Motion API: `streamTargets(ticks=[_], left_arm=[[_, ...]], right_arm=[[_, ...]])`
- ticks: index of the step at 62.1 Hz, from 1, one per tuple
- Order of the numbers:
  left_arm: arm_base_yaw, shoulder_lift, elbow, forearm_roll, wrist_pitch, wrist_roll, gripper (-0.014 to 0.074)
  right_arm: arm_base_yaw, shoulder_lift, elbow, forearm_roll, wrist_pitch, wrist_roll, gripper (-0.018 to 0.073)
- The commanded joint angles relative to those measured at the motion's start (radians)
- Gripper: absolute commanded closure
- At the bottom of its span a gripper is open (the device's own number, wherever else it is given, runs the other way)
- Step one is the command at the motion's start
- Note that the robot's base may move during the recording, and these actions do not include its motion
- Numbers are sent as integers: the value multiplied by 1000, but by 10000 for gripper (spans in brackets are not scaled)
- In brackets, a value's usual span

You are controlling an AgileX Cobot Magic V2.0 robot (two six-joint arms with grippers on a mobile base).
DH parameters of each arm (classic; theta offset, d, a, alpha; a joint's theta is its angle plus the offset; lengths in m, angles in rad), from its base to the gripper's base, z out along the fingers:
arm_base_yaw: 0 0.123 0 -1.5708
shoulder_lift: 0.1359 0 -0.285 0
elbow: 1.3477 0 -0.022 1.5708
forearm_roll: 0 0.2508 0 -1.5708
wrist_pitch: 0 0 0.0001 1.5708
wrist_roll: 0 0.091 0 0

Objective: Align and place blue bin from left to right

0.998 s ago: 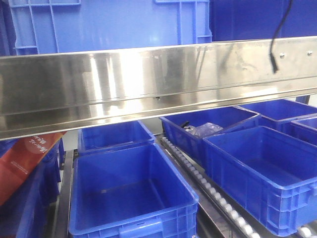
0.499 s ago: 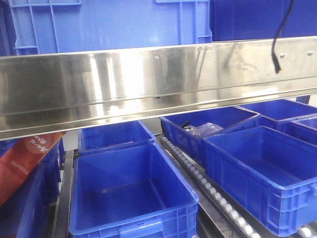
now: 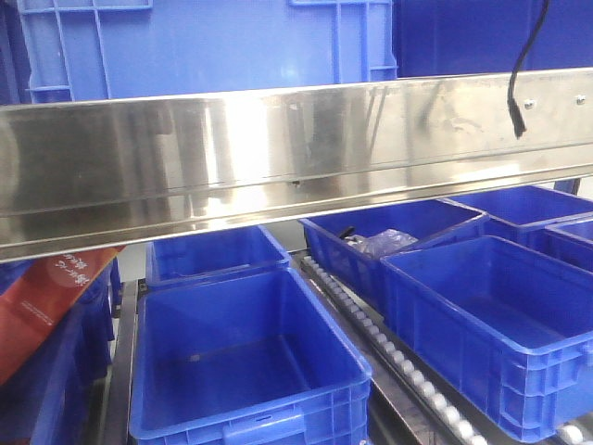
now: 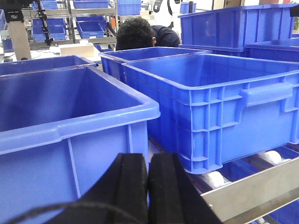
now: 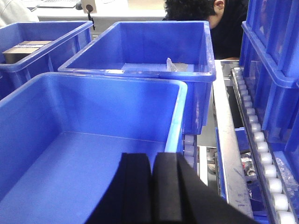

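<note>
Only the wrist views showed the left gripper and right gripper, both clenched empty beside blue bins.

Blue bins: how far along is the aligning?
Done: hard to judge; blue bins sit in rows beside the roller track. In hand: nothing. Left pincer and right pincer are both shut and empty, each close to a bin. Left: grasping and placing.
</note>
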Motion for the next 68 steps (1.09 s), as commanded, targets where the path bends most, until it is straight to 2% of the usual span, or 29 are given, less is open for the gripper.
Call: streamTargets(ticks=[1,13,19,37,48,58,68], left_arm=[[2,-6,-1,2,-17,5,595],[2,-6,-1,2,-17,5,595],[2,-6,-1,2,-17,5,595],[2,-6,-1,2,-17,5,595],[2,-6,-1,2,-17,5,595],[2,-6,-1,2,-17,5,595],[2,-6,-1,2,-17,5,595]], right_arm=[[-1,-24,-3,-2,-43,-11,637],[1,-47,3,8,-68,-11,637],[1,-114,81,-16,-111,-11,637],[-1,-447,673,-125,-452,-11,637],[-3,-635,974,-180,-566,-11,637],[-42,-793,1220,-171,-667,-11,637],[-135,-939,1453,-114,-711,-11,637]])
